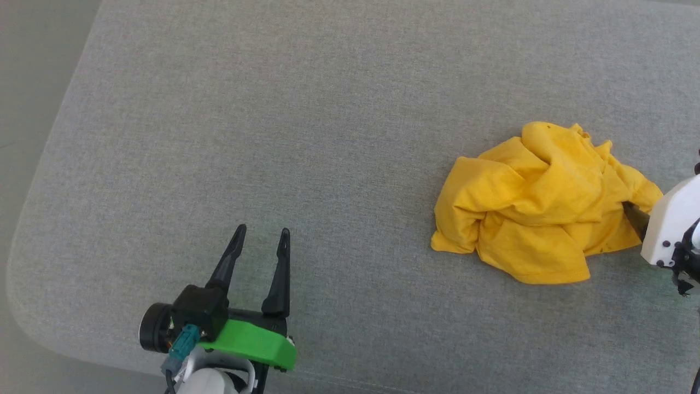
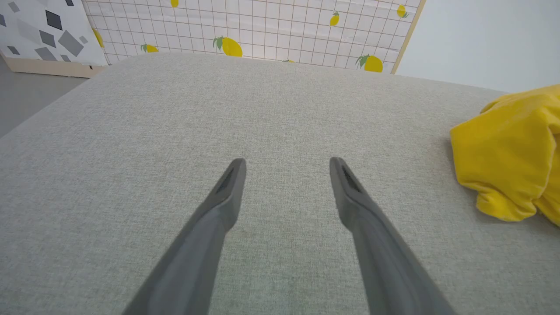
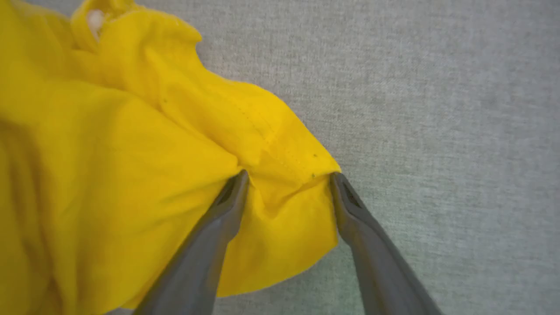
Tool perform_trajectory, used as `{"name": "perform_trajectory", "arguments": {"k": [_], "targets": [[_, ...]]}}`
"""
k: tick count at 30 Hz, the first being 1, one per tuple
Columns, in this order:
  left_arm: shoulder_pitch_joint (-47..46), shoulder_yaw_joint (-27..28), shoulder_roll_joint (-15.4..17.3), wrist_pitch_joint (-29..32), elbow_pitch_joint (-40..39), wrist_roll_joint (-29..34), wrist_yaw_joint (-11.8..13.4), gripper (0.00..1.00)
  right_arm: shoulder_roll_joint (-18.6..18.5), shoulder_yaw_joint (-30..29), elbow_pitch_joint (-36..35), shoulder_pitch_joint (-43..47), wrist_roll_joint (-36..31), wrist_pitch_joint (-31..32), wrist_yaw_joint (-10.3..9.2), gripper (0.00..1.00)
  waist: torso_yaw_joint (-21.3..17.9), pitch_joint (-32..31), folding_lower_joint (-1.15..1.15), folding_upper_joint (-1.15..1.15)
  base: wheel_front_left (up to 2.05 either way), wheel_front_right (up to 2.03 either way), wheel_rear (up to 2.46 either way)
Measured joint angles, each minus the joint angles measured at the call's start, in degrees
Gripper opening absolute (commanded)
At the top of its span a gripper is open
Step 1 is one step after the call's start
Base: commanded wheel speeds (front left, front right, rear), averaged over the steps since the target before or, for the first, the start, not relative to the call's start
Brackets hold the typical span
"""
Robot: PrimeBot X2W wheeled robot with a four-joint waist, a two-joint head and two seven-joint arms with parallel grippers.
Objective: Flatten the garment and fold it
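1. Grey fabric-covered pad (image 1: 328, 109): it lies under the garment and stretches far to the garment's left.
2. Lemon-print grid panel (image 2: 262, 26): it stands beyond the pad's far edge, well apart from the garment.
3. Garment (image 1: 541, 202): mustard-yellow cloth crumpled in a loose heap, resting on the pad.
4. Left gripper (image 1: 262, 232): it is well to the garment's left and nearer the robot. Its fingers are spread wide over bare pad with nothing between them.
5. Right gripper (image 3: 288, 177): it is at the garment's right edge. Its fingers are spread wide astride a stitched hem fold, tips touching the cloth, which is not pinched.
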Motion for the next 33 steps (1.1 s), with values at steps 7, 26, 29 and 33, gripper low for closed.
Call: {"name": "perform_trajectory", "arguments": {"k": [7,26,29,33], "targets": [[0.13,1.1,-0.88,0.0,1.23,0.07,-0.42,1.0,0.24,2.87,0.9,-0.35,-0.01,-7.04,0.0,0.0,-0.32,-2.27,0.0,0.0,0.0,0.0,0.0],[5.15,4.16,-1.63,0.0,0.97,-0.36,-0.64,1.0,-3.46,11.84,-9.23,-20.93,3.98,-11.56,0.0,0.0,-3.65,-13.72,0.0,0.0,0.0,0.0,0.0],[5.39,4.3,-1.7,0.0,0.81,-0.36,-0.65,1.0,-3.0,14.48,-10.32,-23.38,4.59,-10.89,0.0,0.0,-3.15,-14.2,0.0,0.0,0.0,0.0,0.0],[5.42,4.28,-1.74,0.0,0.85,-0.36,-0.82,1.0,-0.71,20.7,-10.14,-23.94,5.73,-10.4,0.0,0.0,-2.26,-14.29,0.0,0.0,0.0,0.0,0.0]]}}
